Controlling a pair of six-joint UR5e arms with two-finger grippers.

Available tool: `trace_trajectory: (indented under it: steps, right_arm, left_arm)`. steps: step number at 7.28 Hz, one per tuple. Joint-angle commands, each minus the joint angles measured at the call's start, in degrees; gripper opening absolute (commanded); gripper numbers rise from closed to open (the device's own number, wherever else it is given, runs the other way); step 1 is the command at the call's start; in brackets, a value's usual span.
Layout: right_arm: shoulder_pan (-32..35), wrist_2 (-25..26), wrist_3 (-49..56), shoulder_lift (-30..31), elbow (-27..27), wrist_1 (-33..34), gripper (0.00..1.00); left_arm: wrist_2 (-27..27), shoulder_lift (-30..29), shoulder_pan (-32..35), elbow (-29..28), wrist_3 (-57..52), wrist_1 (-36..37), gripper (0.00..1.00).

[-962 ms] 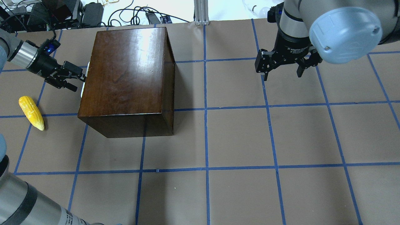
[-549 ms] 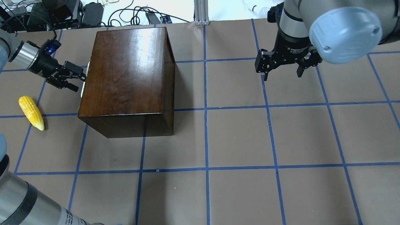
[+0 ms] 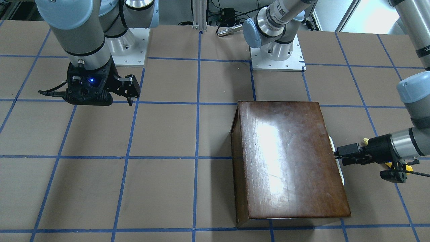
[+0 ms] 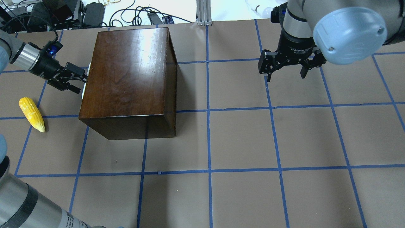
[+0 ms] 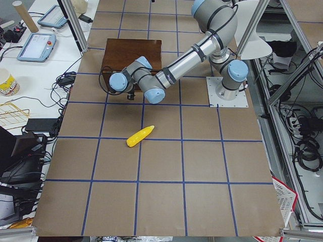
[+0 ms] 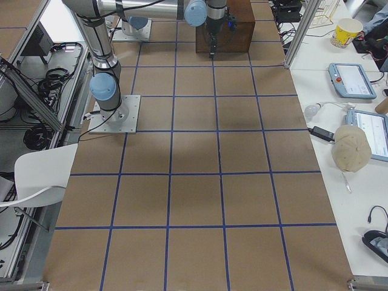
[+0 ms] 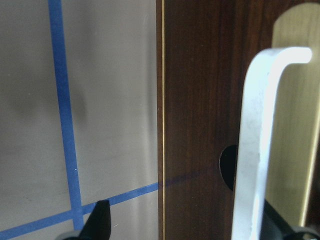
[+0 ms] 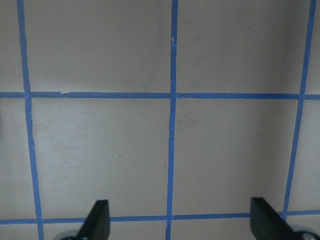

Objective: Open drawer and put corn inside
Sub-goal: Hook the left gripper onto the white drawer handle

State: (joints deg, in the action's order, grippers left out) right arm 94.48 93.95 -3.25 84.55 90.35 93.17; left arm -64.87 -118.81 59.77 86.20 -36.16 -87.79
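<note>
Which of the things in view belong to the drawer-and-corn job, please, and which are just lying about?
Job: drawer, its white handle, box, corn, left pincer.
Lying about: paper cup, beige cap, tablet, white chair.

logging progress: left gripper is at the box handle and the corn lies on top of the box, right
No: the corn lies on the table beside the box, not on it; the overhead view shows this. The rest holds.
</note>
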Motion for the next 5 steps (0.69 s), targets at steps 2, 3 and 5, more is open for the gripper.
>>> trace_trajectory:
  steps: [2,3,5]
  right_arm:
    - [0.0,0.0,0.0,0.0,0.0,0.0,1.00]
    - [0.0,0.0,0.0,0.0,0.0,0.0,1.00]
    - [0.0,0.0,0.0,0.0,0.0,0.0,1.00]
  left_arm:
    - [-0.5,-0.5,-0.1,-0.2,0.0,0.2,1.00]
    - [-0.5,-0.5,-0.2,-0.2,0.0,0.5,1.00]
    - [-0.7,-0.4,-1.2,-0.3,0.0,0.6,1.00]
